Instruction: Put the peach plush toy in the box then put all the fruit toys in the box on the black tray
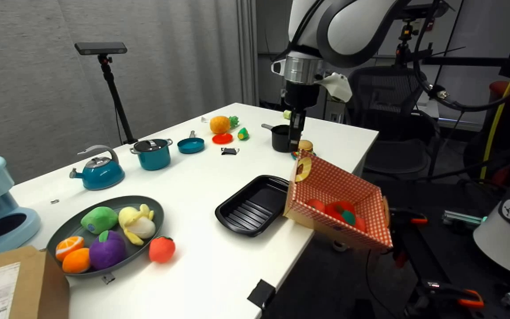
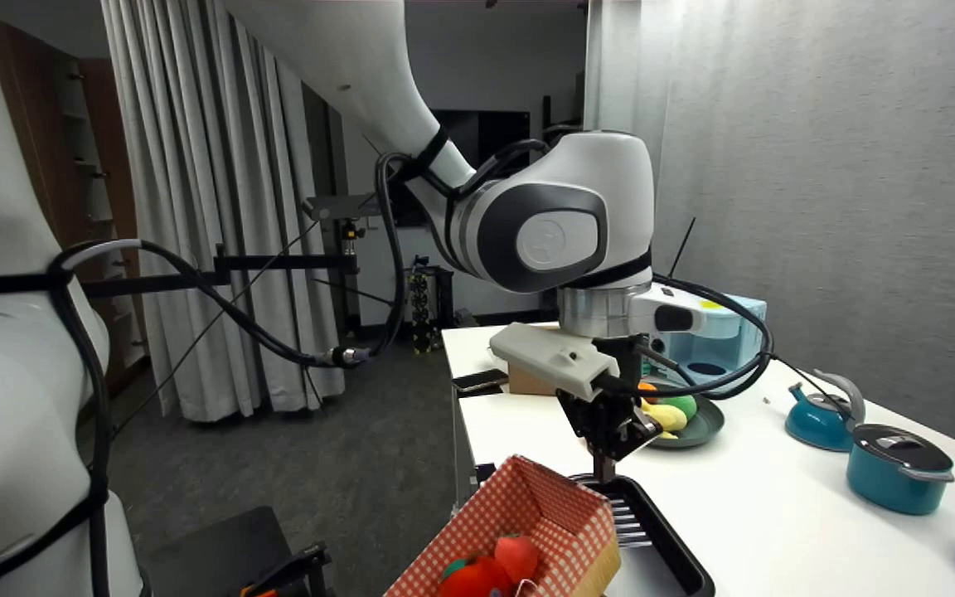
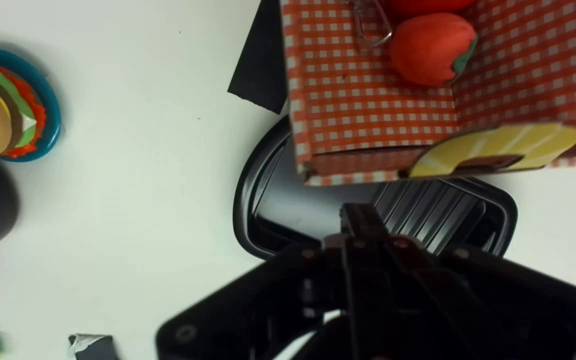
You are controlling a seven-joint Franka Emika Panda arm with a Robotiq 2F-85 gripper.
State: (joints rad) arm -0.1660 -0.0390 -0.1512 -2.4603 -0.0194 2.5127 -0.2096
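Near the robot-side table edge, the gripper (image 3: 360, 216) is seen over the black tray (image 1: 257, 206), fingers together with nothing held, just beside the red-checked box (image 1: 334, 179) of red plush fruits (image 3: 430, 47), which appears to jut past that edge. The first step is judged unfinished, and an open-fingered reach is called for toward the end edge by the cardboard carton (image 1: 31, 283), where the likely peach plush toy (image 1: 162, 250) is shown in an exterior view; by the wrist view it is missed.
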